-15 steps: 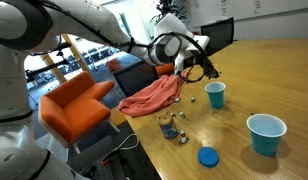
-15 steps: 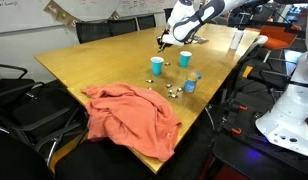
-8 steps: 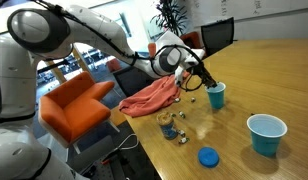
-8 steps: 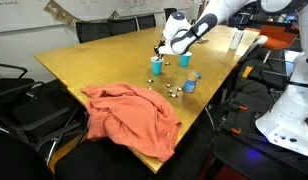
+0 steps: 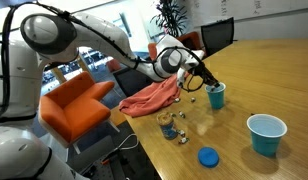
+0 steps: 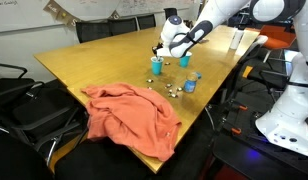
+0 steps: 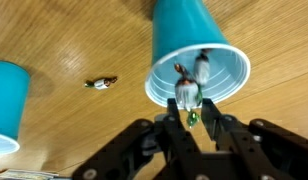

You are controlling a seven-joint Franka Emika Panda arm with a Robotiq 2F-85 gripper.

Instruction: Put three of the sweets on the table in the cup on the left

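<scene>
The small teal cup (image 5: 216, 96) stands on the wooden table (image 5: 279, 75); it also shows in an exterior view (image 6: 157, 66) and fills the top of the wrist view (image 7: 197, 60). My gripper (image 7: 191, 108) hangs just above its rim, also seen in both exterior views (image 5: 206, 81) (image 6: 160, 51). The jaws are opening to release a silver-green wrapped sweet (image 7: 189, 97). Another sweet (image 7: 202, 66) lies inside the cup. One sweet (image 7: 99, 82) lies on the table beside the cup, and more sweets (image 6: 172, 90) sit near the cloth.
A wider-looking teal cup (image 5: 266, 133) (image 7: 8, 100) stands nearby. A short jar with a blue label (image 5: 169, 125), a flat blue disc (image 5: 207, 156) and a crumpled red cloth (image 5: 154, 95) lie toward the table's edge. Orange chairs (image 5: 74, 105) stand beyond it.
The gripper has come down over the small teal cup, carrying the sweet. Cups, cloth and loose sweets have not moved.
</scene>
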